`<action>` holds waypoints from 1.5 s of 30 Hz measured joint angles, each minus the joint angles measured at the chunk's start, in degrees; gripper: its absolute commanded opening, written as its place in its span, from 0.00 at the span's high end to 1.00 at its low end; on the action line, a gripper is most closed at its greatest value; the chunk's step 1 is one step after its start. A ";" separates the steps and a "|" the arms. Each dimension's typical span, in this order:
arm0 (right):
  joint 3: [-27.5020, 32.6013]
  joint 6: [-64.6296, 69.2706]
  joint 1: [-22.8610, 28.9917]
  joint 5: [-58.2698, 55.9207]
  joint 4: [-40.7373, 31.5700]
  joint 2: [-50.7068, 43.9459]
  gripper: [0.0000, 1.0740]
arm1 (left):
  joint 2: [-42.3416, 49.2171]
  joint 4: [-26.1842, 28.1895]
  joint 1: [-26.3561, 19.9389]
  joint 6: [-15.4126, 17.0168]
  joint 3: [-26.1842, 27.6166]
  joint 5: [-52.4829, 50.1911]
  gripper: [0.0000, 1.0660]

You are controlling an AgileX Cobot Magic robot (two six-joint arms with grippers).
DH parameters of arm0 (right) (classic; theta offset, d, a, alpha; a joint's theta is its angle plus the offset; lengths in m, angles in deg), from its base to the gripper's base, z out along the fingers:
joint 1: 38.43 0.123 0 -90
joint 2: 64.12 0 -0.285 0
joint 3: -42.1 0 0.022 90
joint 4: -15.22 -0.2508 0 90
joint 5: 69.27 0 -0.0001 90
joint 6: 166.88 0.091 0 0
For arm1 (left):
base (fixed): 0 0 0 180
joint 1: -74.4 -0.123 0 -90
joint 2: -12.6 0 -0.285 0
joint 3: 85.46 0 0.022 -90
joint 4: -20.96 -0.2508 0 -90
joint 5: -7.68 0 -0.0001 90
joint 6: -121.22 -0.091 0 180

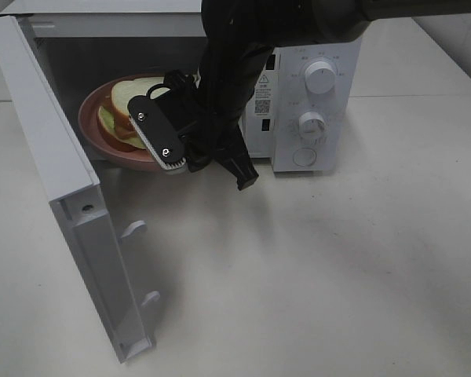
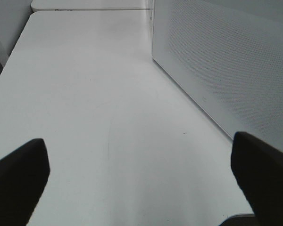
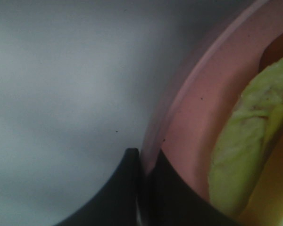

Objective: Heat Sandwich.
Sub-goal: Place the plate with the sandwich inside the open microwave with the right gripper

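Hinged white microwave door [image 1: 71, 212] stands open. Right gripper [image 3: 142, 188] clenched on rim of round pink plate [image 3: 188, 117]; white-bread sandwich [image 1: 129, 98] sits on it, at the cavity's mouth, still partly outside. Left gripper [image 2: 141, 181] released, over white surface [image 2: 85, 94]. Loading step, apparently; next: push plate in, let go, withdraw, shut door.

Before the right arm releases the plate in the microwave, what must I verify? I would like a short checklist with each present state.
1. The microwave door opened wide: ok.
2. The sandwich lies on the pink plate: ok.
3. The plate fully inside the microwave: not yet.
4. The right tool shut on the plate rim: ok.
5. The left tool open, empty, above the table: ok.
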State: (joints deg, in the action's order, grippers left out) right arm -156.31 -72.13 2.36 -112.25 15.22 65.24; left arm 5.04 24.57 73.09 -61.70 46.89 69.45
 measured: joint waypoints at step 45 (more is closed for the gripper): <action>-22.69 9.22 -3.15 -3.27 3.78 14.44 0.97 | 0.00 0.00 0.00 0.00 0.00 0.00 0.06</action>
State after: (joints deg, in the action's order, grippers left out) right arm -179.00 -62.91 -0.79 -115.51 19.00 79.68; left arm 5.04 24.57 73.09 -61.70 46.89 69.45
